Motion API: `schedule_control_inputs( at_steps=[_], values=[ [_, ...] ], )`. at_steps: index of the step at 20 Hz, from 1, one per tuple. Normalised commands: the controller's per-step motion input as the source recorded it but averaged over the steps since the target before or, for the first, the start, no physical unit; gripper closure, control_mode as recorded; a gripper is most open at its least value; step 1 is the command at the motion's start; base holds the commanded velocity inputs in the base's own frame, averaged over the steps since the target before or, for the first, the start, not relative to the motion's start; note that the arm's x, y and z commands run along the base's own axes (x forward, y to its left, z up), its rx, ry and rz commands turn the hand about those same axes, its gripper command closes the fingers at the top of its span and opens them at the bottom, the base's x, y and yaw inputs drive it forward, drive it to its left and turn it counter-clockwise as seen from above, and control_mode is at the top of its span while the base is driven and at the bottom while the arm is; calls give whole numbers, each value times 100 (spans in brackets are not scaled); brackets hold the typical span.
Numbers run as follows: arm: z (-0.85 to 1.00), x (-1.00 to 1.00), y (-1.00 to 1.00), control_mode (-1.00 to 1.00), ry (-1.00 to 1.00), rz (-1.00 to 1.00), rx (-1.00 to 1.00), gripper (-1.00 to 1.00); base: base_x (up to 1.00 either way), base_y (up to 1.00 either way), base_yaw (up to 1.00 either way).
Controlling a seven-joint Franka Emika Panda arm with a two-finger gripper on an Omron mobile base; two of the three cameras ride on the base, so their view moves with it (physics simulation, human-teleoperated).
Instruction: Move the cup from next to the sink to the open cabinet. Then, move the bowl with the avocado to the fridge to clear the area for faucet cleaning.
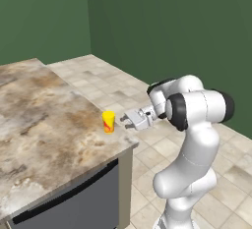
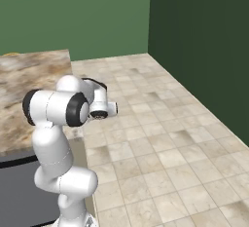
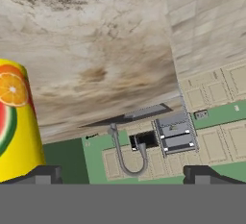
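Left base view, yellow cup (image 1: 108,122) upright on marbled counter (image 1: 44,125), open gripper (image 1: 124,120) just beside it

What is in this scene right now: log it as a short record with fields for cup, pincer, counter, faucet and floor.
cup: yellow cup with fruit print, upright near the counter's corner
pincer: pincer open, level with the cup, just beside it, not touching
counter: mottled brown stone counter, dark panel below its front edge
faucet: grey gooseneck faucet seen far off in the hand view, next to the sink
floor: beige tiled floor
walls: green
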Motion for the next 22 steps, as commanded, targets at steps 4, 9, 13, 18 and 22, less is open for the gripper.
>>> schedule_control_inputs(
  at_steps=[4,9,13,18,22],
  values=[
    [0,0,22,-100,0,0,-1,-100,0,0,0],
    [0,1,14,-100,0,0,0,-100,0,0,0],
    [0,0,5,-100,0,0,0,-100,0,0,0],
    [0,0,-3,-100,0,-1,0,-100,0,0,0],
    [0,0,-39,-100,-3,-1,0,-100,0,0,0]
  ],
)
